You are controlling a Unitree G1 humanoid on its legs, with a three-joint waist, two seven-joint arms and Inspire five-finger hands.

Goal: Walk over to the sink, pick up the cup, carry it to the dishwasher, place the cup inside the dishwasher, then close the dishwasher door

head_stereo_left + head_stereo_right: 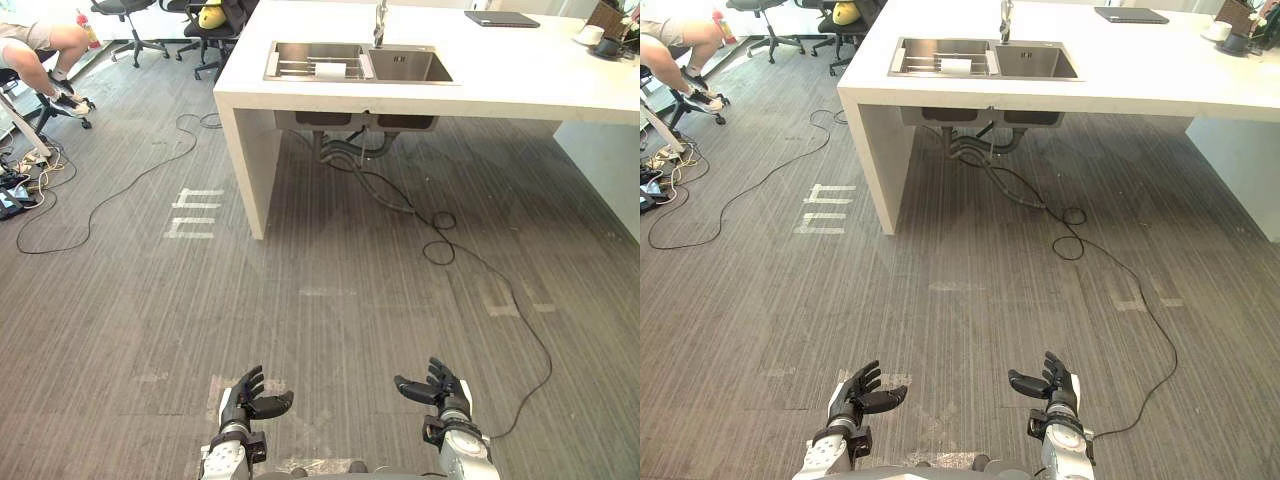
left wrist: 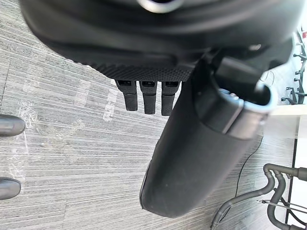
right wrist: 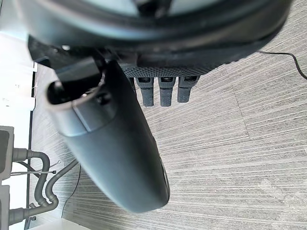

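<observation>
left hand point(image 1: 248, 398) and right hand point(image 1: 440, 388) low over the grey carpet point(image 1: 330, 320), palms facing each other; fingers point(image 2: 146, 98) straight and apart from the thumb, same on the right point(image 3: 165, 91); both hold nothing

cup: small white item point(image 1: 330, 69) sits in the left basin of the sink point(image 1: 410, 66), by a wire rack; too small to tell if it's the cup; well apart from both hands, far ahead of them

second candidate: white cup on a saucer point(image 1: 590, 35) at the far right corner of the white counter point(image 1: 520, 85); also well away

around: faucet point(image 1: 380, 22) between the basins; dark laptop point(image 1: 500, 18) on the counter behind; grey drain pipes point(image 1: 345, 150) under the sink; counter's left side panel point(image 1: 250, 150) stands ahead of the left hand; white tape marks point(image 1: 195, 212) on the carpet left of it; office chairs point(image 1: 130, 15) and a seated person's legs point(image 1: 45, 50) far left

wrist views: pipes point(image 2: 283, 191) seen past the left thumb, and point(image 3: 33, 177) past the right; eye views add sink top and counter contents
</observation>
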